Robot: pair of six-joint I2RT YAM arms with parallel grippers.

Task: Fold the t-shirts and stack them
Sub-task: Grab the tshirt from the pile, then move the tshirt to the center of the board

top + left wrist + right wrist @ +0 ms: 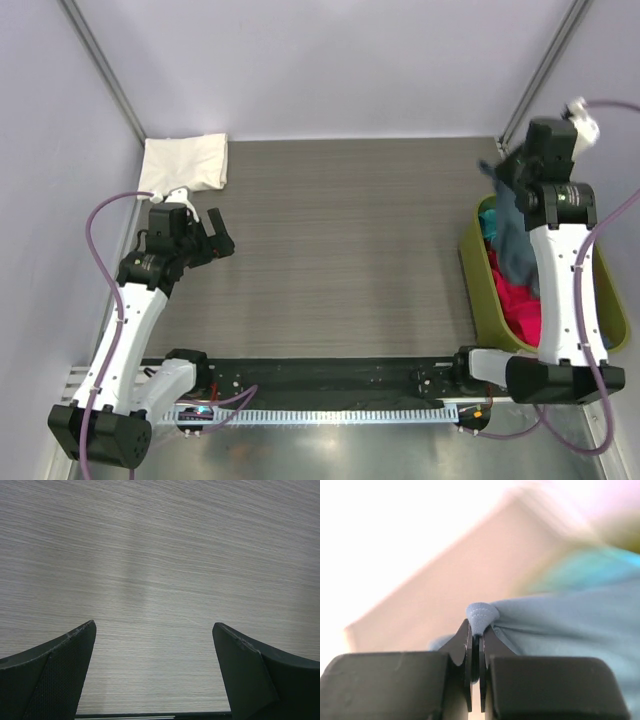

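My right gripper (476, 630) is shut on a hem fold of the slate-blue t-shirt (580, 625). In the top view that gripper (497, 172) is raised over the far end of the olive-green bin (478, 262), and the slate-blue t-shirt (512, 240) hangs from it down into the bin. A pink-red t-shirt (520, 305) and a bit of turquoise cloth (489, 222) lie inside the bin. A cream-white t-shirt (185, 162) lies folded at the table's far left corner. My left gripper (214, 237) (154, 630) is open above bare table, just in front of the cream-white shirt.
Grey walls with metal corner posts (100, 60) close the table on three sides. A black strip and cable rail (330, 385) run along the near edge between the arm bases. The wood-grain tabletop (340, 240) lies between the arms.
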